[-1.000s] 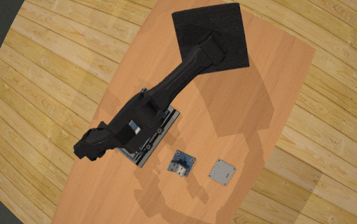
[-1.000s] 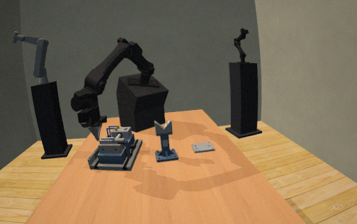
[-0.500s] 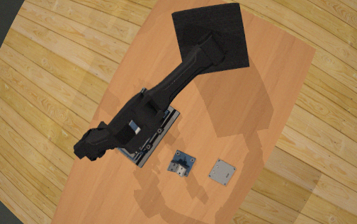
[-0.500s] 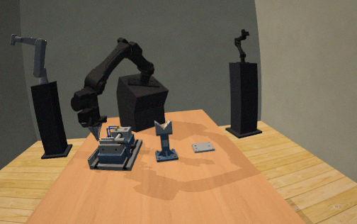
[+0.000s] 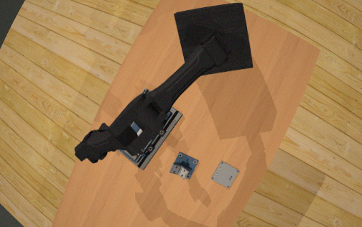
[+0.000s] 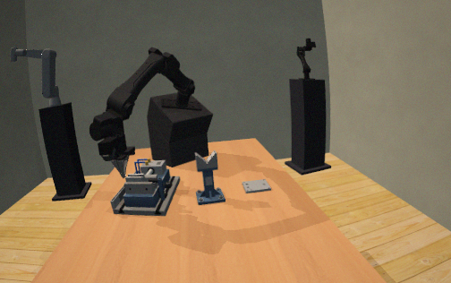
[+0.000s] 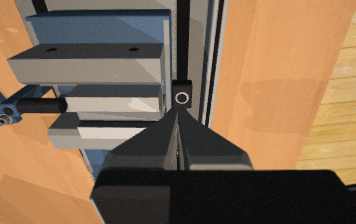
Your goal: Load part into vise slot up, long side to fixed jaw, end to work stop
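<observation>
The tool (image 6: 124, 175) (image 7: 177, 112) is clenched on nothing, its tips at the vise (image 5: 166, 136) (image 6: 142, 200) (image 7: 197, 55), left of centre in the exterior view. At left in the wrist view, the vise holds one pale block, apparently the part (image 7: 117, 104), between two jaws, with one work stop (image 7: 42, 105) at its left end; I cannot tell which way its slot faces. One V-block (image 5: 187, 167) (image 6: 207, 162), its cradle empty, stands near the exterior frame's centre on the table (image 5: 108, 201) (image 6: 157, 251) (image 7: 270, 65). Right of it lies one bare infeed plate (image 5: 226, 174) (image 6: 257, 185).
</observation>
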You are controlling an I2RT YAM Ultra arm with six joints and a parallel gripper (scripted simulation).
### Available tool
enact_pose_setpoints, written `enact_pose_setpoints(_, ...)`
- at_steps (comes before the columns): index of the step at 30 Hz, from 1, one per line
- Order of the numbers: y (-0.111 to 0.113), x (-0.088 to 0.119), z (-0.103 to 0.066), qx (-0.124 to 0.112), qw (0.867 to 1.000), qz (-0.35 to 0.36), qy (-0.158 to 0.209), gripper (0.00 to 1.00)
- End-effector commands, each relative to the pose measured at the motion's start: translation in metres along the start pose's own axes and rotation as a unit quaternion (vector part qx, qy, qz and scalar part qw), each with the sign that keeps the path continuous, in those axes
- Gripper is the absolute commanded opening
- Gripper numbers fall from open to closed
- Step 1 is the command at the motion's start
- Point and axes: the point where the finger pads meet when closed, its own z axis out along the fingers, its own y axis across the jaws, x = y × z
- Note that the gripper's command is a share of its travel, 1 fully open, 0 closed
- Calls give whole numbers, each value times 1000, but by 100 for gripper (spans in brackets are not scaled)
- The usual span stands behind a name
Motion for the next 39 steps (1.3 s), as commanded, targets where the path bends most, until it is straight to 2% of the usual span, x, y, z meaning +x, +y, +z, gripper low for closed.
enact_pose_setpoints(1,-3,-10,-11,8,1000,-1,-17,0)
enact_pose_setpoints(39,0,-9,-13,8,1000,-1,-16,0)
